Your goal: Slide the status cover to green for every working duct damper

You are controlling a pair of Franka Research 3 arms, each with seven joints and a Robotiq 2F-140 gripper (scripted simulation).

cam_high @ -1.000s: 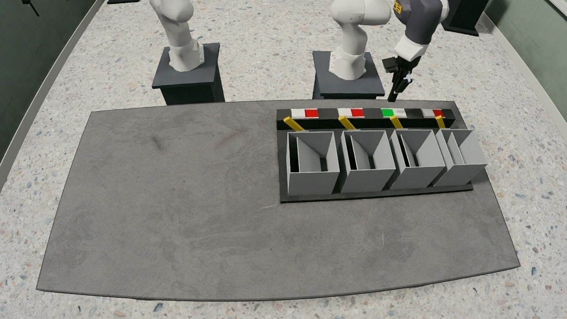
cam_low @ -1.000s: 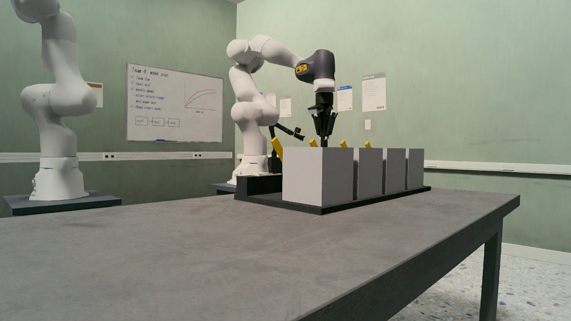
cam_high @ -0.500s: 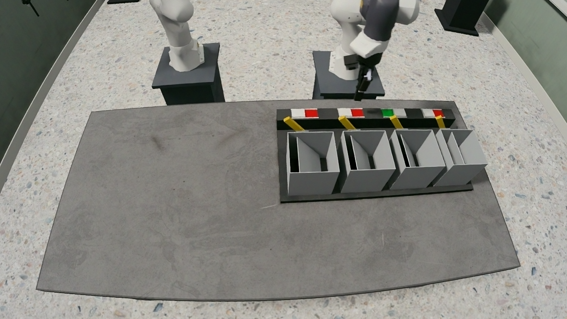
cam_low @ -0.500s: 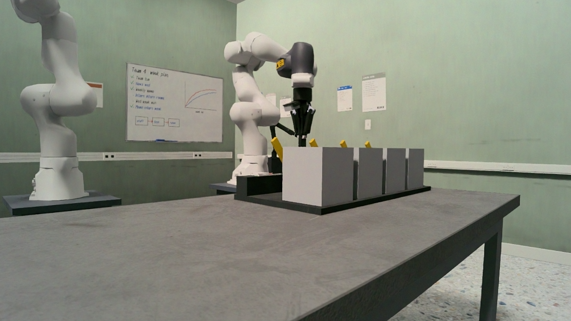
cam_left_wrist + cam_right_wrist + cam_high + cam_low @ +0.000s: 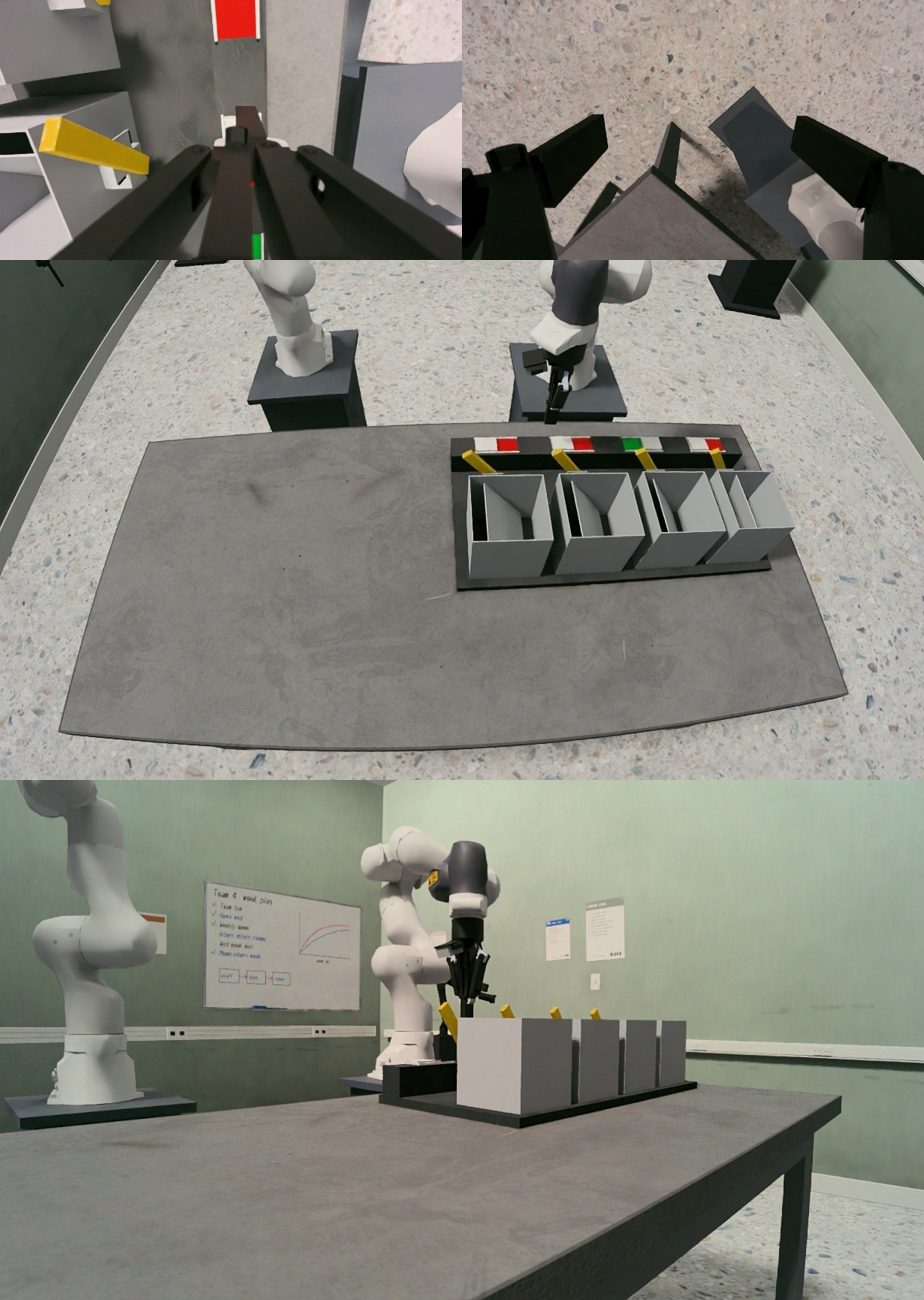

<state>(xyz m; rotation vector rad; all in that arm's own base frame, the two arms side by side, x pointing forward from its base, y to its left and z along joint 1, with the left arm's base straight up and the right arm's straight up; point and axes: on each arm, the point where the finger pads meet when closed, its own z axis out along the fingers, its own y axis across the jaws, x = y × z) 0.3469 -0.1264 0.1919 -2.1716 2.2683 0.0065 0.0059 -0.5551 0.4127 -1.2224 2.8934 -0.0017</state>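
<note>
The grey, faintly scuffed worktop (image 5: 291, 596) (image 5: 291, 1193) (image 5: 305, 75) (image 5: 658, 225) carries a black base plate (image 5: 614, 577) (image 5: 490, 1114) lying flat, partly beneath and beyond the left end effector (image 5: 550, 415) (image 5: 466, 1009) (image 5: 244, 122).

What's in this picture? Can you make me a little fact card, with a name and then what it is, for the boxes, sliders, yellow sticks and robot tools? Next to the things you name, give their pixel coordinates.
boxes: four grey dampers (image 5: 510, 558) (image 5: 489, 1064), in a row
sliders: four, on a black bar (image 5: 535, 461) (image 5: 420, 1081)
slider colors: one green (image 5: 631, 444) (image 5: 256, 246), three red
green place: third from the left in the top view
yellow sticks: four levers (image 5: 478, 461) (image 5: 448, 1021) (image 5: 94, 146), one per damper, all tilted
left tool (image 5: 550, 421) (image 5: 466, 1014) (image 5: 244, 122): shut, holding nothing
right tool (image 5: 700, 131): open
</note>
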